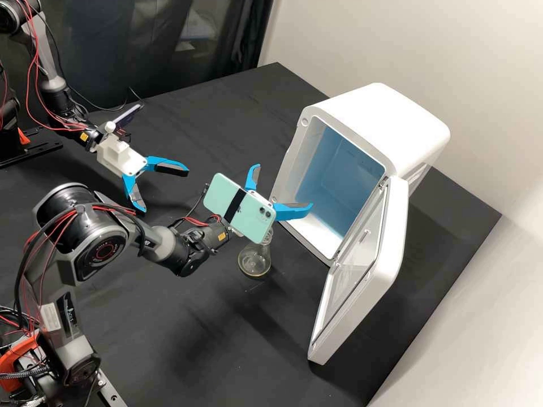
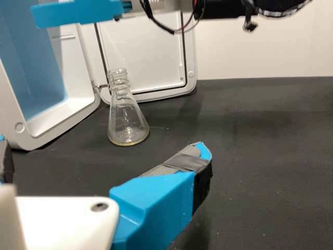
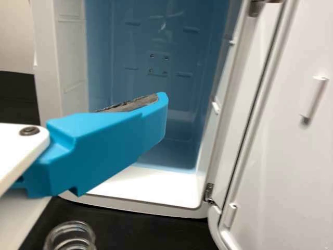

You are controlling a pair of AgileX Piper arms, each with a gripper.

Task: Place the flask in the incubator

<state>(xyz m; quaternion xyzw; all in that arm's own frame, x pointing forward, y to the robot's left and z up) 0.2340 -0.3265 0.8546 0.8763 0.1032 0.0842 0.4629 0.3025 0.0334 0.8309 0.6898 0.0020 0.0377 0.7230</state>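
Incubator, door open, just ahead of right tool, spread wide and empty. Flask upright on table just beneath that tool: best lowered straight, gripped high, carried level inside.

The phone strapped to the right wrist sits over the top of the flask in the high view: the mouth is gone behind it and the neck and conical body peek out below. It masks the white body of the right gripper as well. In the right wrist view the flask is sliced by the edge, leaving a blurred threaded mouth. The incubator runs out of frame, and so does its door. In the left wrist view, one left finger is a mere sliver at the edge. The incubator is clipped again, and the right arm's finger is cut off too. Whether there's liquid in the flask is too faint to tell.
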